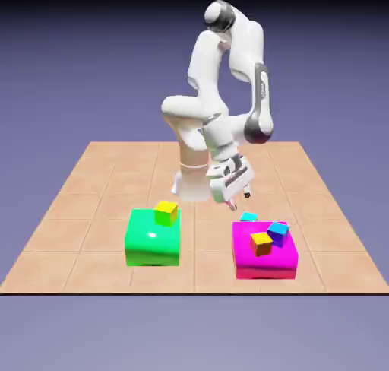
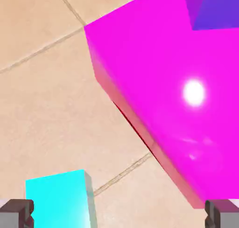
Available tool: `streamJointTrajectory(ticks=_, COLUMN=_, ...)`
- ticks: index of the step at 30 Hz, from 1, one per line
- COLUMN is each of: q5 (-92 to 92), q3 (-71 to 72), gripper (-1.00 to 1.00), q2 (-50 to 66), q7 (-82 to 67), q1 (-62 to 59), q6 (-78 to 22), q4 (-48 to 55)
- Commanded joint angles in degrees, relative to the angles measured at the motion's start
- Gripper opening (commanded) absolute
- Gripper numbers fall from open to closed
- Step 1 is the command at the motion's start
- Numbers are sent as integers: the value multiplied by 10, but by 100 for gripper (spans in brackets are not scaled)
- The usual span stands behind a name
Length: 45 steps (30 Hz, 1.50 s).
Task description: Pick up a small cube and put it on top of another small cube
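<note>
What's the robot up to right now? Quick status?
Gripper open, empty, above the table. Cyan cube on the floor beside the magenta block. Nothing between them.

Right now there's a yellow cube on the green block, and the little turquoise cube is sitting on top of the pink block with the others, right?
Not quite. The turquoise cube lies on the tiled table beside the pink block, as the hand view shows. The yellow cube does sit on the green block.

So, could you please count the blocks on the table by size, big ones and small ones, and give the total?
Big blocks: 2, the green block and the magenta block.
Small cubes: 4, the yellow cube, the orange cube, the blue cube and the cyan cube.
Total: 6.
</note>
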Motion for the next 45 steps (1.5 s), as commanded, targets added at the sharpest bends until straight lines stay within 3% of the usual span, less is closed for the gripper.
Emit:
streamJointTrajectory(ticks=1, q5=25, q3=17, gripper=0, q2=0, q7=-25, q1=-6, q6=-7, q4=-3)
streamJointTrajectory(ticks=8, q5=160, q3=109, gripper=0, q2=2, q7=-160, q1=-40, q6=-46, q4=-18)
streamJointTrajectory(ticks=39, q5=545, q3=601, gripper=0, q2=-631, q7=291, q1=78, q6=-489, q4=-4)
streamJointTrajectory(ticks=40, q5=545, q3=601, gripper=-100, q2=-631, q7=291, q1=78, q6=-489, q4=-4)
streamJointTrajectory(ticks=45, q5=494, q3=537, gripper=-100, q2=-549, q7=232, q1=62, q6=-431, q4=-6)
